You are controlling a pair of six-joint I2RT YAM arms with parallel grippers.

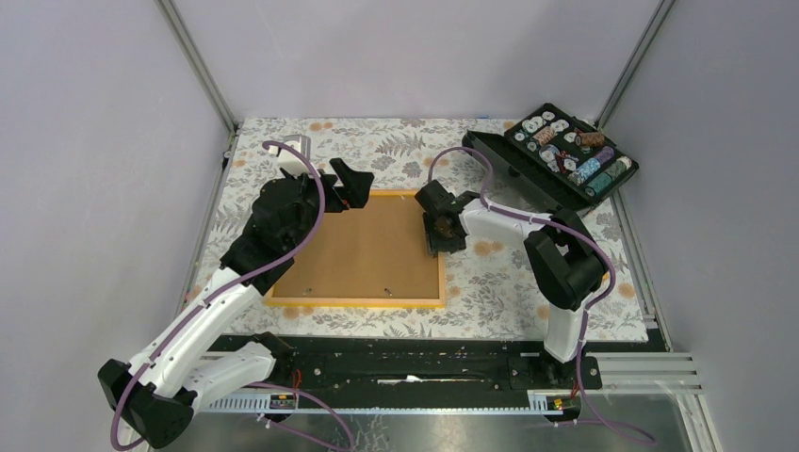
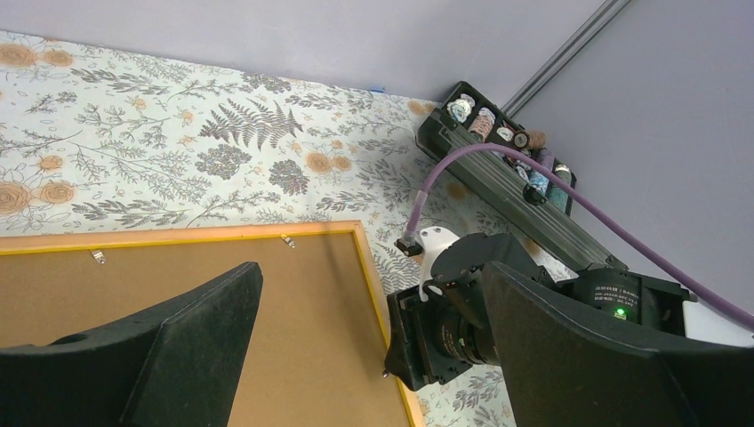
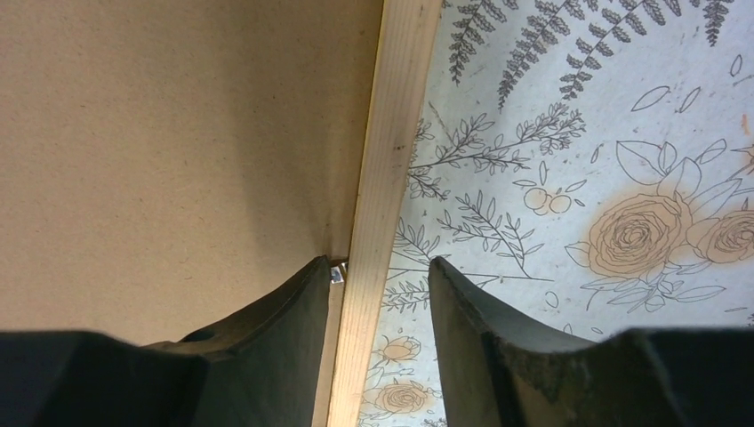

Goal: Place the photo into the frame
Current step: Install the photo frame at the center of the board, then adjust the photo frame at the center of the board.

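Note:
The orange-yellow frame (image 1: pixel 358 303) lies flat on the flowered cloth. The photo (image 1: pixel 367 250) sits inside it with its plain brown reverse up. My left gripper (image 1: pixel 347 184) is open and empty above the frame's far edge. Its wrist view shows the frame's far right corner (image 2: pixel 360 233) and the brown back (image 2: pixel 293 311). My right gripper (image 1: pixel 441 235) is open and points down over the frame's right rail (image 3: pixel 391 151). One finger is on the brown back (image 3: pixel 178 133) beside a small metal tab (image 3: pixel 337 274). The other is outside the rail, over the cloth.
A black case of small round parts (image 1: pixel 565 155) stands open at the back right, also seen in the left wrist view (image 2: pixel 498 169). Metal tabs (image 2: pixel 287 240) line the frame's inner edge. Grey walls and metal posts enclose the table.

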